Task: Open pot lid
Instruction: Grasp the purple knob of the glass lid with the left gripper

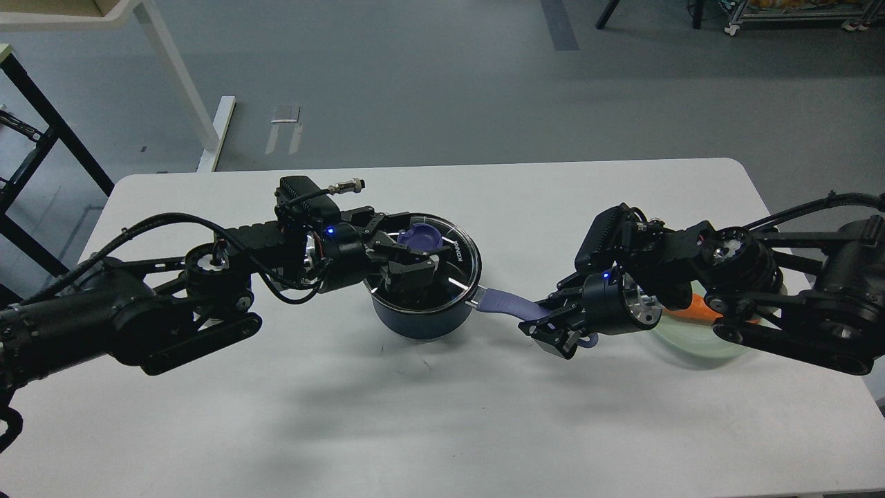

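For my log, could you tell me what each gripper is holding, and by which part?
The right gripper holds the pot by its handle's end. The left gripper is at the lid knob; whether it grips cannot be told.
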Motion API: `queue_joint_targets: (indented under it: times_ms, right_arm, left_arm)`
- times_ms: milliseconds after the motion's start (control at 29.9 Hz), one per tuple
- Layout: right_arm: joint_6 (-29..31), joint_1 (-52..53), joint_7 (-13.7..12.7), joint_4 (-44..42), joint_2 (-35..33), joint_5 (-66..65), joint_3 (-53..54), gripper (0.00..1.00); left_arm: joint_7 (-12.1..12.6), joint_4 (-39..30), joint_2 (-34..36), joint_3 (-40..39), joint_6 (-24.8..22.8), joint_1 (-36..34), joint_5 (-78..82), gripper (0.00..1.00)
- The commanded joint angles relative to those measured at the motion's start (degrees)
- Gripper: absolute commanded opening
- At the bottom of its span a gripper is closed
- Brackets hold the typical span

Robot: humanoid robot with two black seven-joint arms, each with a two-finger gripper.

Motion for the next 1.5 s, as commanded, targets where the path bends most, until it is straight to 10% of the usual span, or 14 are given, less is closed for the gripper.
queue_joint_targets:
  times_ms: [0, 234, 769, 1471]
  right_arm:
    - [-0.01, -0.09, -0.02, -0.03, 0.01, 0.0, -0.06, 0.23]
    - [-0.01, -0.09, 0.07, -0.03, 0.1, 0.0, 0.02, 0.23]
    - [-0.01, -0.09, -0.02, -0.2, 0.01, 0.09, 0.2, 0.23]
    - [-0.01, 0.0, -0.02, -0.12, 0.01, 0.79, 0.29, 0.23]
  left_arm:
    - [-0.4, 0.4, 0.24, 0.04, 0.35, 0.1, 0.15, 0.82]
    - [-2.16, 0.4, 0.77, 0.21, 0.35, 0.01, 0.15, 0.67]
    - [-2.07, 0.05, 0.59, 0.13, 0.17, 0.1, 0.07, 0.82]
    - [-2.16, 0.58, 0.33, 1.97, 0.61, 0.89, 0.15, 0.79]
